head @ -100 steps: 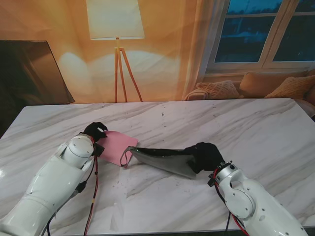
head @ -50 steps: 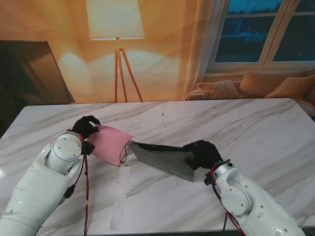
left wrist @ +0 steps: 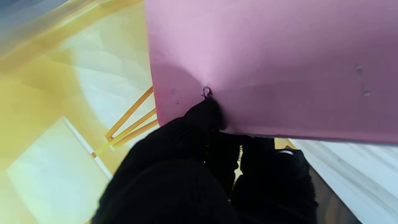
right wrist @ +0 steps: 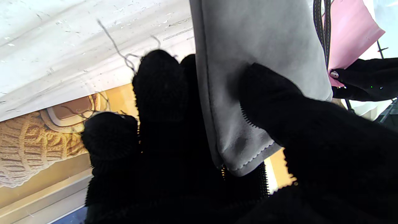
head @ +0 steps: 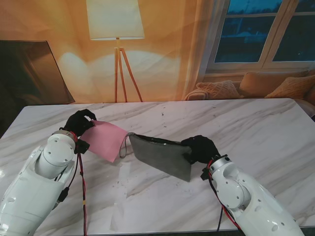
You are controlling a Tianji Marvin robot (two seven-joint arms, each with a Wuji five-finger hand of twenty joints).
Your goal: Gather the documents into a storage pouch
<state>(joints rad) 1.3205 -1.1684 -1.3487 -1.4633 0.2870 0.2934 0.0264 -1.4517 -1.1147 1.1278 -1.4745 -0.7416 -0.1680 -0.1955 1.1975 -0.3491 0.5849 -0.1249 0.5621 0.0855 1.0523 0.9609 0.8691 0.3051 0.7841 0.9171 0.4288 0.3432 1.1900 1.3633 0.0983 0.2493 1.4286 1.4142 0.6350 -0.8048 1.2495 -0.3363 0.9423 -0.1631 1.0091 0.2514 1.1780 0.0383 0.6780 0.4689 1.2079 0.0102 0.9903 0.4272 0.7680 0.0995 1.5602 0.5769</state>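
On our left, the left hand (head: 78, 121) has its fingers (left wrist: 205, 115) pinching the far-left corner of the pink document (head: 105, 140), which hangs lifted off the bench (head: 256, 123) and slopes down toward the pouch. Its near-right edge sits just beside the pouch's left end, by the small strap loop (head: 125, 147) there. Moving right, the grey storage pouch (head: 162, 156) is held tilted up, its long axis running from that left end back to our right hand (head: 199, 147), whose fingers (right wrist: 279, 102) clamp the pouch's right end, thumb on one face and the others behind. We can't tell whether the mouth is open. We judge the left hand does the feeding: the sheet must travel rightward over the pouch, then down into its long top edge.
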